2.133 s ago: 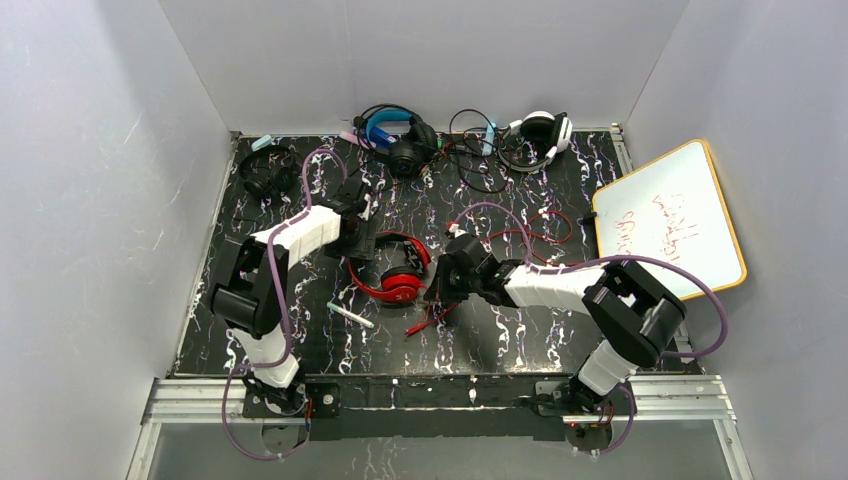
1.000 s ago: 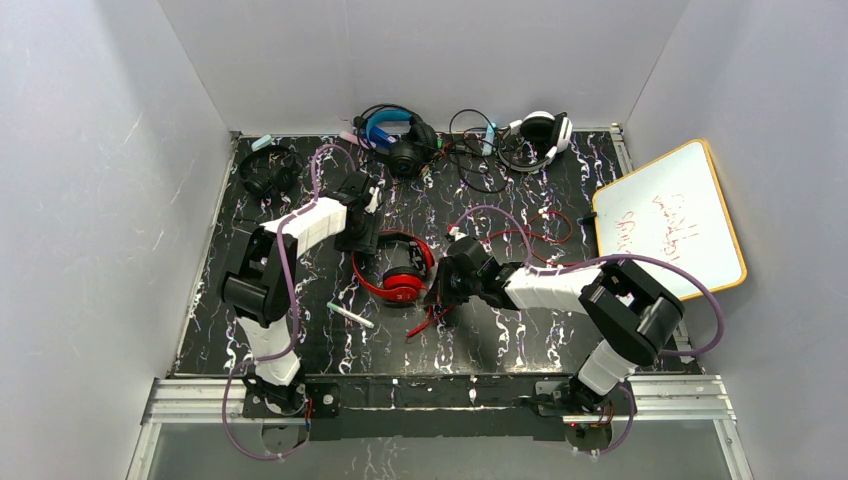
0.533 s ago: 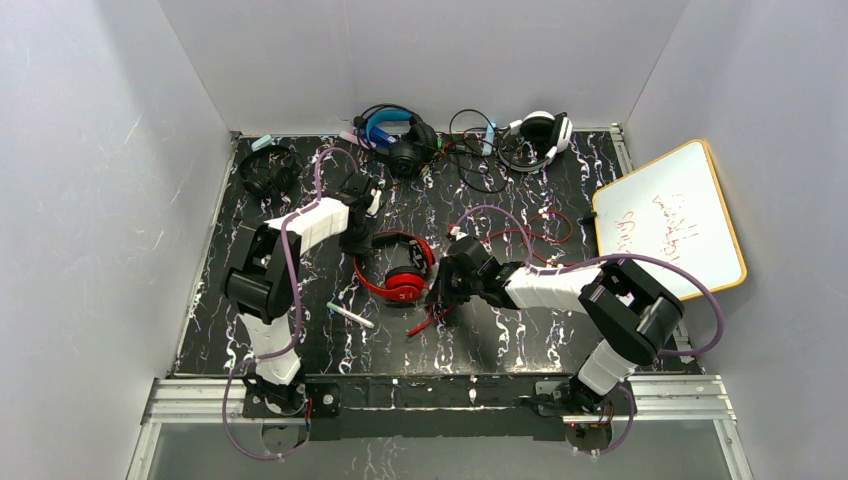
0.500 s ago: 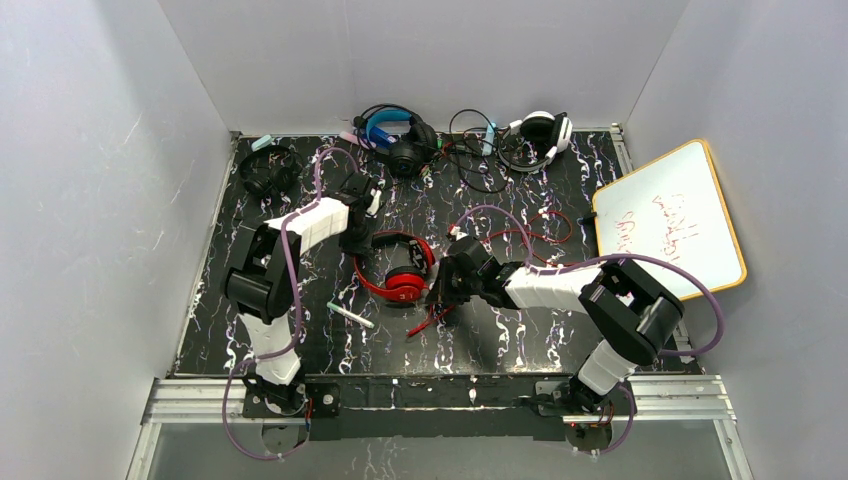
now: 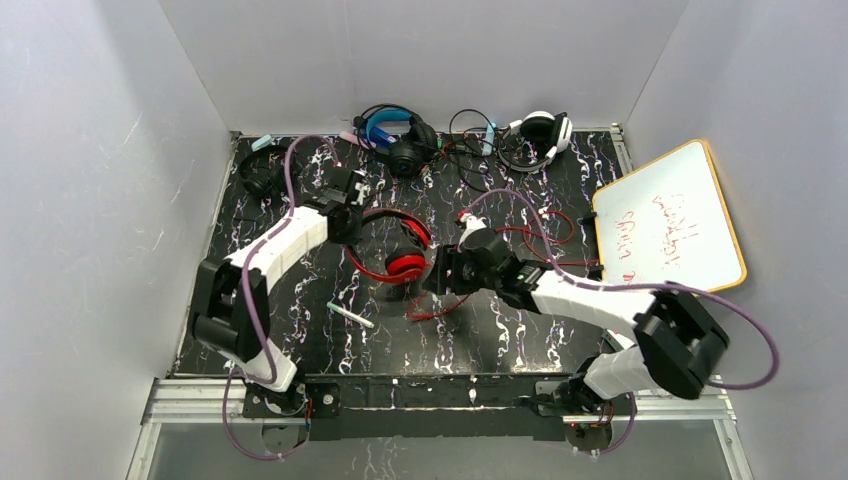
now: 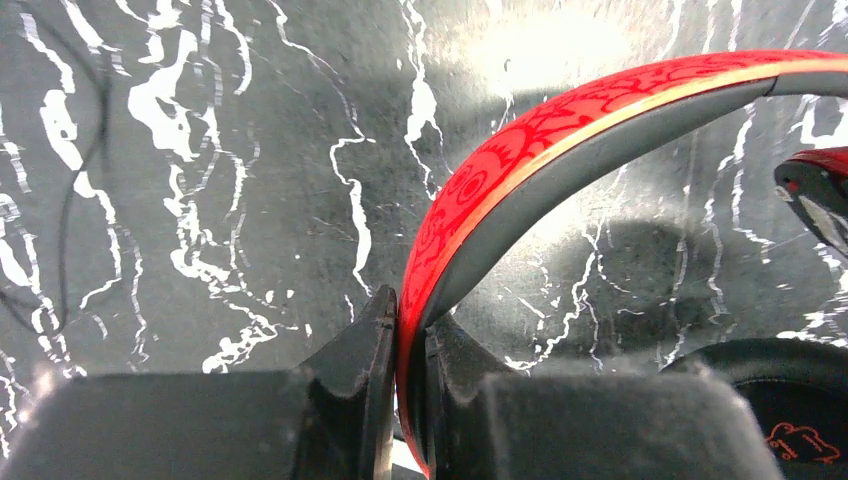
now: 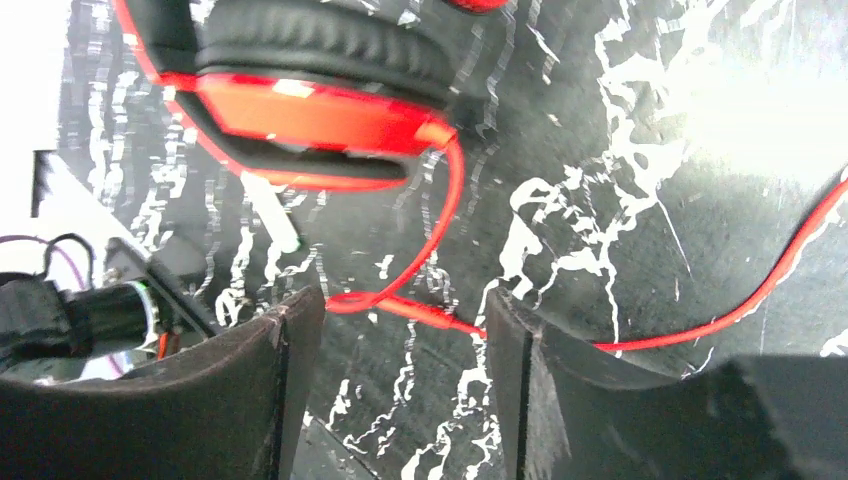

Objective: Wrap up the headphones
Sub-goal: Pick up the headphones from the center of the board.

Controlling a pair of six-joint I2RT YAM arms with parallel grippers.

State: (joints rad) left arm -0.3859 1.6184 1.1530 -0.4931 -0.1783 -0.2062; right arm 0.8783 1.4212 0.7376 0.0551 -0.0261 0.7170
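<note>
Your left gripper point(image 6: 410, 320) has clamped the headband point(image 6: 600, 120) of the glossy red over-ear headphones point(image 5: 405, 265), well left of the orange-framed whiteboard point(image 5: 668, 215), and your right gripper point(image 7: 400, 310) has sprung open astride their thin red cable point(image 7: 456, 195), which may slip away unwrapped

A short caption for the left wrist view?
Left fingers pinching the headband of the red headphones, marbled table behind.

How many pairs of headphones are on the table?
4: the red pair mid-table, its headband pinched by the left gripper; the blue-banded pair at back centre; the white pair back right; the black pair back left, partly hidden.
</note>
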